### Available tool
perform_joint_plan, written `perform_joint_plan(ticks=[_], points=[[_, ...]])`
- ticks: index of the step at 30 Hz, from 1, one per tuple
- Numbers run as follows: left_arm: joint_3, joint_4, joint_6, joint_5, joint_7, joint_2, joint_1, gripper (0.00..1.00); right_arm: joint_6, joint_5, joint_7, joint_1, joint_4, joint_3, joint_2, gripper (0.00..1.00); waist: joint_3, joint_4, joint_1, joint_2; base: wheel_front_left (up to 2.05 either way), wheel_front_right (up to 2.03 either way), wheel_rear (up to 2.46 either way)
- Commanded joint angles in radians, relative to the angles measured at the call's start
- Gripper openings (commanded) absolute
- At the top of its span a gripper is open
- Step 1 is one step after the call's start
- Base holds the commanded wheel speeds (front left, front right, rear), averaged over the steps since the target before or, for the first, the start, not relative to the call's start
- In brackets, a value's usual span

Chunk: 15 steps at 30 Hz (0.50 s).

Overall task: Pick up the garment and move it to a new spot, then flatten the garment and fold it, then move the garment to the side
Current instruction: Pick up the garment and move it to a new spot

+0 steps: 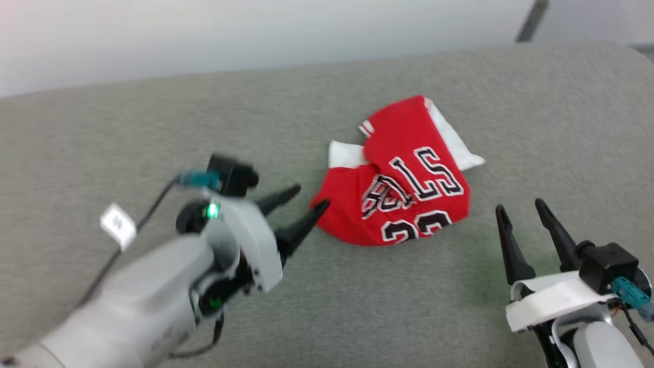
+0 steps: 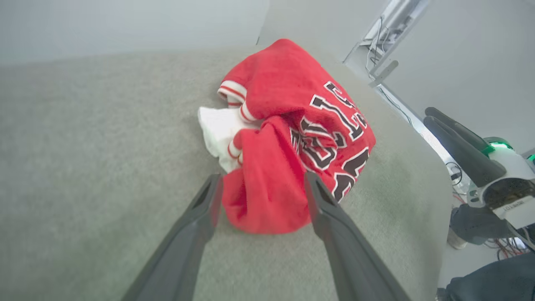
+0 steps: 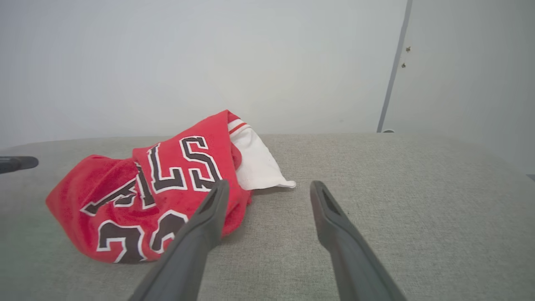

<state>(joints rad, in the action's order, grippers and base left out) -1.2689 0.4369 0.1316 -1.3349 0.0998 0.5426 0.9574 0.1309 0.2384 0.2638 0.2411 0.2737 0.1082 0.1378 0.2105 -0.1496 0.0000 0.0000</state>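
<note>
Folds of the garment [image 1: 403, 138] hide some lettering [image 1: 429, 176], perhaps several letters.

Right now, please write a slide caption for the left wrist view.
Open left gripper at the edge of a crumpled red jersey on grey fabric.

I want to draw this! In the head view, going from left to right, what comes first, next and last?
left gripper → jersey → right gripper
</note>
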Motion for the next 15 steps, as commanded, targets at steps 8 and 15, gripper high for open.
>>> perform_joint_plan(ticks=[8, 15], points=[[0.041, 0.131, -0.002, -0.05, 0.157, -0.019, -0.227, 1.0, 0.0, -0.007, -0.008, -0.079, 0.042, -0.046, 0.052, 1.0, -0.134, 0.196, 0.0, 0.0, 0.0, 0.0, 0.0], [0.282, 0.183, -0.008, 0.071, 0.164, -0.026, -0.395, 1.0, 0.0, 0.007, -0.023, -0.128, 0.041, -0.088, 0.071, 1.0, -0.162, 0.244, 0.0, 0.0, 0.0, 0.0, 0.0]])
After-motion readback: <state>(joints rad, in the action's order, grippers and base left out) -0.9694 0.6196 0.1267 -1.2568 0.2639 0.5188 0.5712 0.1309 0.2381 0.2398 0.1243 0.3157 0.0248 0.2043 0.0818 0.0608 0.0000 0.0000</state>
